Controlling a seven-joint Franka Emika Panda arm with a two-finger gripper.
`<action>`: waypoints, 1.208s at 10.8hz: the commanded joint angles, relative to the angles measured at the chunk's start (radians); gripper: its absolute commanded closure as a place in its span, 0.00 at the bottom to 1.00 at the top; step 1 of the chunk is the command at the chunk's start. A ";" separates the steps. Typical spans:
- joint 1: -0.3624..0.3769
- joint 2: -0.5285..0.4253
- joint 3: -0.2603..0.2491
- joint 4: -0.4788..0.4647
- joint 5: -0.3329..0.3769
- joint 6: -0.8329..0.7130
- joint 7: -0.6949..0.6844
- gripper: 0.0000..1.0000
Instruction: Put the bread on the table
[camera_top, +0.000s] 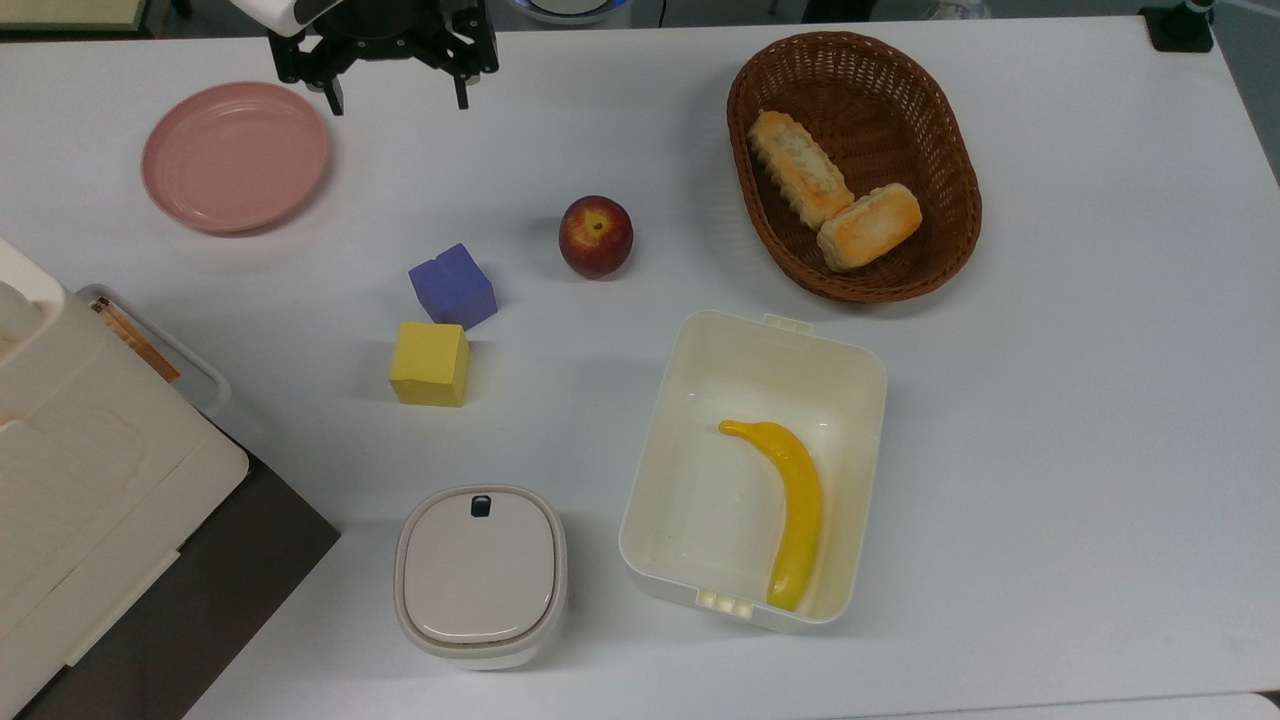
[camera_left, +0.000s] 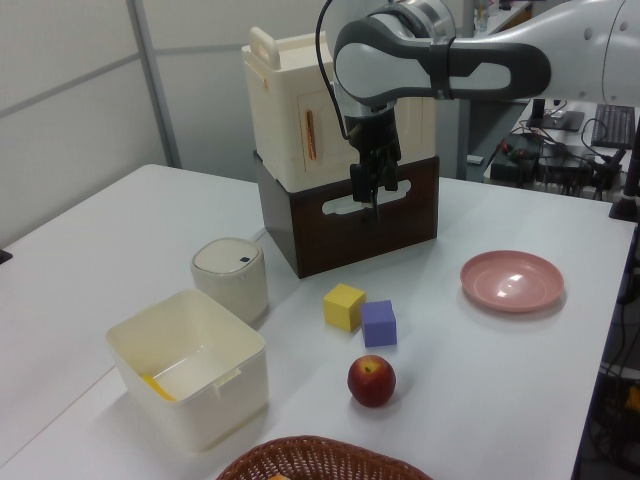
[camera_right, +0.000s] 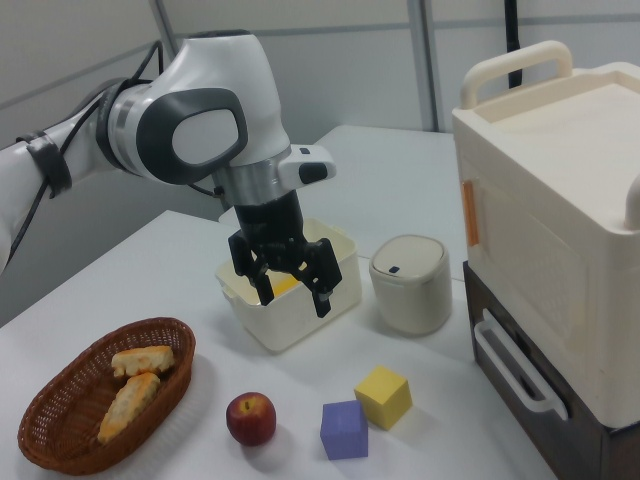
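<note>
The bread (camera_top: 869, 226), a short golden-topped roll, lies in the brown wicker basket (camera_top: 952, 150) at the top view's upper right, against a longer, paler ridged bread stick (camera_top: 800, 168). In the right view the bread (camera_right: 143, 360) lies behind the stick (camera_right: 128, 405) in the basket (camera_right: 60, 400). My gripper (camera_top: 398, 98) hangs open and empty at the top view's upper edge, just right of the pink plate (camera_top: 235, 155) and far from the basket. It stands well above the white table (camera_top: 1100, 400); the gripper (camera_right: 292, 297) and gripper (camera_left: 378, 190) show its fingers spread.
A red apple (camera_top: 596, 236), a purple cube (camera_top: 453, 286) and a yellow cube (camera_top: 430, 363) sit mid-table. A cream open box (camera_top: 690, 370) holds a banana (camera_top: 790, 505). A lidded white pot (camera_top: 481, 575) stands beside it. A large cream-and-brown cabinet (camera_top: 90, 480) fills the top view's lower left.
</note>
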 joint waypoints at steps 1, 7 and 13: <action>0.004 -0.024 -0.011 -0.021 0.045 -0.001 -0.022 0.00; 0.004 -0.024 -0.011 -0.022 0.045 -0.001 -0.022 0.00; 0.013 -0.019 0.001 -0.030 0.045 -0.008 -0.029 0.00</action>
